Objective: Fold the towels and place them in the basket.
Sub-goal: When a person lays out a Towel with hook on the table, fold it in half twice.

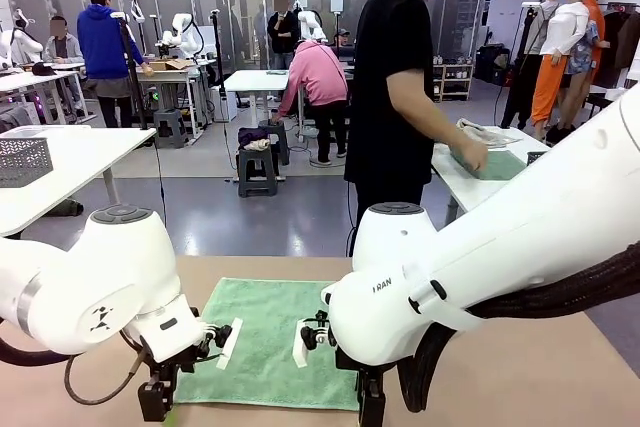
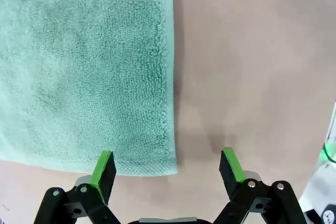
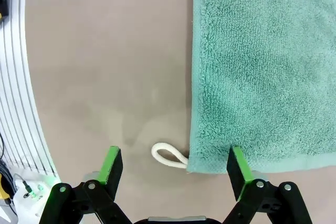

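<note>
Both agape: left gripper (image 2: 167, 157), right gripper (image 3: 174, 154) over mint towel (image 2: 89, 66) corners; right wrist view shows loop (image 3: 156, 155).

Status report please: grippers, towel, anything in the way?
Left gripper open over one towel corner. Right gripper open at the loop. Towel flat, unfolded. Person at another table.

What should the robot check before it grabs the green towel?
1. Towel lying flat on the table: ok.
2. Left jaws open, towel corner between them: ok.
3. Right jaws open, other near corner between them: ok.
4. White loop clear of the right jaws: not ok, it lies between them.
5. Person's hand away from this towel: ok.
</note>
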Available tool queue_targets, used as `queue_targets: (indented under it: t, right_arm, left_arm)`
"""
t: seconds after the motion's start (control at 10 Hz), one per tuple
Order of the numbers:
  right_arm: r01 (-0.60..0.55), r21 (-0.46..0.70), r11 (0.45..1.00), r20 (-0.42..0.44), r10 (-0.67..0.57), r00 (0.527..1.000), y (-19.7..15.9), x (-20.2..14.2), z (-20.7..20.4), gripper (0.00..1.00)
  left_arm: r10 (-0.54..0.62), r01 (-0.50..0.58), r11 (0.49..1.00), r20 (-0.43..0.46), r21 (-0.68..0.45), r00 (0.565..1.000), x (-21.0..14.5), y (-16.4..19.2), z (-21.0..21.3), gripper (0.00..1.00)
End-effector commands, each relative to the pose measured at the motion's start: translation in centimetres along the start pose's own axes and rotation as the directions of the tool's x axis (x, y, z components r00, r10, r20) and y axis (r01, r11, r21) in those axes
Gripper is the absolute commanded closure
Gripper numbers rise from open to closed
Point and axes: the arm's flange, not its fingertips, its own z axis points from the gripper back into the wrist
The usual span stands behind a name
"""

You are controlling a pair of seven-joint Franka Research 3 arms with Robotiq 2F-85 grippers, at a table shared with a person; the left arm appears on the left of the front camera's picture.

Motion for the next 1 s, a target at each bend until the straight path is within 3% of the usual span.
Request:
queue_targets:
  t: [0.0, 0.9]
  right_arm:
    - [0.001, -0.023, 1.0, 0.0, -0.001, 1.0, 0.3, 0.0, -0.4, 0.0]
    - [-0.014, -0.04, 0.999, -0.026, 0.013, 1.0, 0.2, 0.1, -0.8, 0.0]
  left_arm:
    - [-0.018, 0.018, 0.999, 0.008, -0.035, 1.0, 0.4, 0.2, 0.5, 0.0]
    - [0.0, 0.002, 0.999, 0.036, -0.044, 0.999, 0.1, 0.3, -0.8, 0.0]
